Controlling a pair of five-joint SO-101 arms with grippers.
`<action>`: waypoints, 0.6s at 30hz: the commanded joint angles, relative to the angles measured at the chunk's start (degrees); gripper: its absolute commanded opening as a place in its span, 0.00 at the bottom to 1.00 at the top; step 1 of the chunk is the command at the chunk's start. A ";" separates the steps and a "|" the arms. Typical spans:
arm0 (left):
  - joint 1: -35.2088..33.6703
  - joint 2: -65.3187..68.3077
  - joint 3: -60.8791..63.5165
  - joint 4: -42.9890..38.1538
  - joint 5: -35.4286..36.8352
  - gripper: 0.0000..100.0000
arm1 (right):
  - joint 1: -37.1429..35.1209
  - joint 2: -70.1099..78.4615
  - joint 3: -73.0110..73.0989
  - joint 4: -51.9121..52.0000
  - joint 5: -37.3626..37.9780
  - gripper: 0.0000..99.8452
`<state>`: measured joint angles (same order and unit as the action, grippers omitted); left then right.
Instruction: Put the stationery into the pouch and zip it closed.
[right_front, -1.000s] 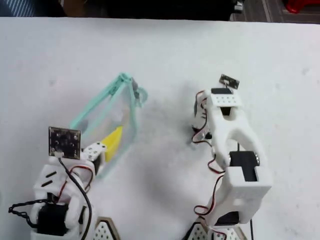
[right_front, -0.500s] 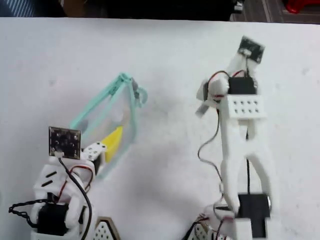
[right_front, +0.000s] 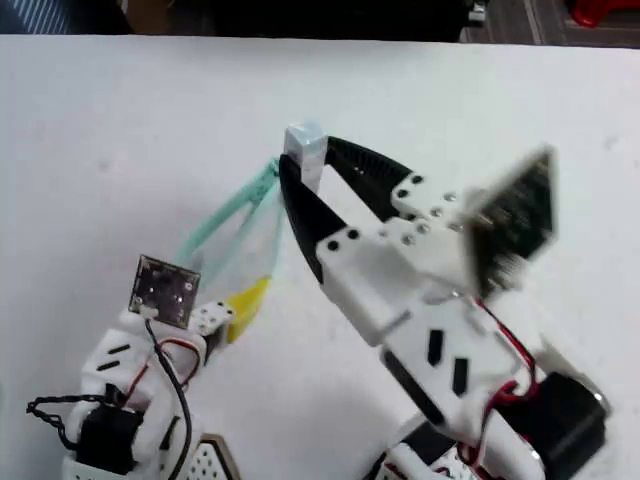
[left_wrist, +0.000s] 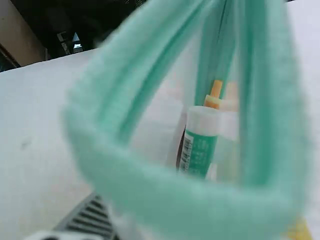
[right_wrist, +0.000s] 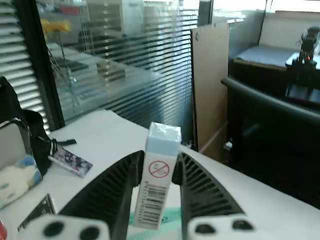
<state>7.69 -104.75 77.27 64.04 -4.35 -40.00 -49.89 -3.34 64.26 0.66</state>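
A clear pouch (right_front: 228, 215) with a teal zip rim lies left of centre, a yellow item (right_front: 248, 298) inside it. My left gripper (right_front: 218, 322) is at the pouch's near end, apparently shut on its edge. In the left wrist view the teal rim (left_wrist: 125, 100) gapes wide; a green-and-white glue stick (left_wrist: 200, 145) and an orange-tipped pencil (left_wrist: 215, 95) lie inside. My right gripper (right_front: 305, 160) hangs raised over the pouch's far end, shut on a white block with a pale blue top (right_front: 303, 145). That block (right_wrist: 159, 175) stands upright between the black fingers (right_wrist: 115, 190).
The white table (right_front: 120, 120) runs wide to its far edge (right_front: 300, 38), with dark floor beyond. The right arm's body (right_front: 440, 330) covers the near right of the table. Both arm bases sit at the near edge.
The right arm has swung up from the table's right side and across to the pouch, the white block in its gripper. The left arm and the pouch have shifted slightly right.
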 joint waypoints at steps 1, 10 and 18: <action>1.01 0.04 -2.37 0.09 -0.62 0.33 | -0.92 1.19 -1.32 -3.47 0.88 0.02; 1.01 0.04 -2.29 -0.26 -0.62 0.33 | -8.13 6.81 7.47 -7.34 1.23 0.02; 0.84 0.04 -2.29 -0.35 -0.70 0.33 | -8.22 7.16 20.66 -20.26 1.32 0.02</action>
<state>8.04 -104.75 77.27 64.04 -4.44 -47.38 -42.86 15.30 48.44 1.19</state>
